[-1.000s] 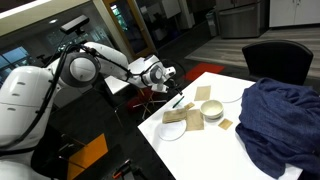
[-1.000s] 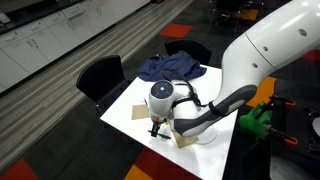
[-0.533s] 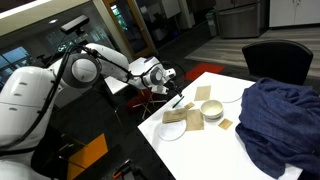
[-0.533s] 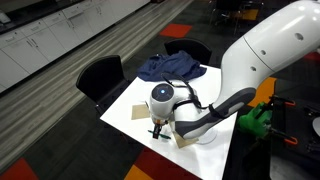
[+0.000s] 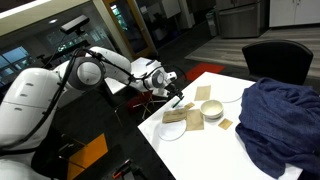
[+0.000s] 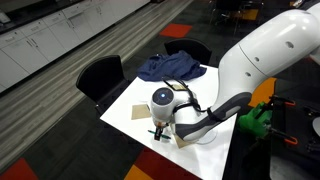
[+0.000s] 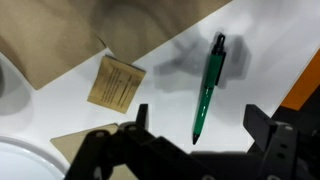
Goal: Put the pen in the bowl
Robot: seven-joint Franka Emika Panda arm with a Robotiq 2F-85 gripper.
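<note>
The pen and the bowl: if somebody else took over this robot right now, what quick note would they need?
Gripper: open, empty, poised above the pen; the wrist view shows a finger on either side of it.
Pen: lying flat on the white table, not gripped.
Bowl: on the same table, beside a white plate, as seen in an exterior view.
Done: lined up over the pen.
Left: lower, close on the pen, carry it to the bowl, release.
</note>
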